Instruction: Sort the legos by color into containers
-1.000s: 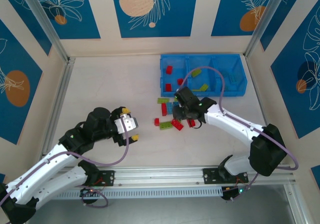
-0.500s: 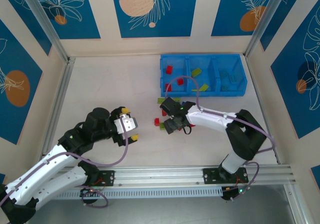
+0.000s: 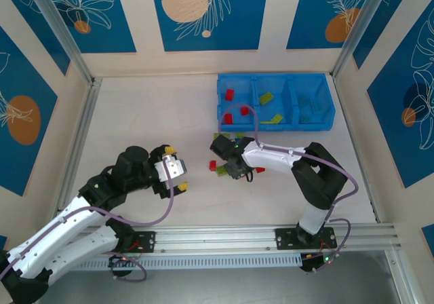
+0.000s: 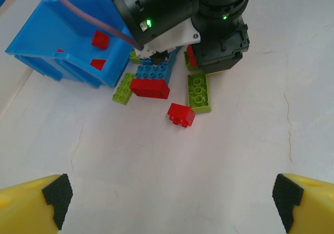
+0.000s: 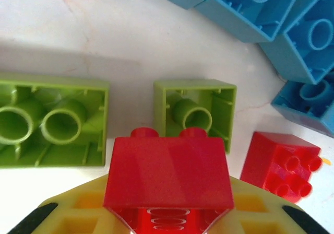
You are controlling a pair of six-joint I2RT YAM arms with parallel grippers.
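Note:
My right gripper [image 5: 168, 213] is shut on a red lego [image 5: 168, 179], low over the loose pile; in the top view this gripper [image 3: 234, 165] sits at the pile's middle. Below it lie two upturned lime green legos [image 5: 194, 111] [image 5: 52, 120], another red lego [image 5: 284, 163] and light blue legos [image 5: 282, 20]. The containers [image 3: 274, 80] are one blue tray at the back, with red legos [image 3: 229, 95] in the left compartment, green legos [image 3: 266, 98] in the middle and light blue legos [image 3: 312, 104] on the right. My left gripper [image 3: 178, 172] is open, over bare table, left of the pile.
From the left wrist I see a small red lego [image 4: 181, 114], a green one [image 4: 199, 91], a long red one [image 4: 150, 88] and the tray's corner [image 4: 68, 41]. Side walls and a metal rail [image 3: 224, 236] at the near edge bound the table.
My right arm has turned and come down over the pile's middle. Its jaws widened and then closed on the red lego. The left arm has not moved.

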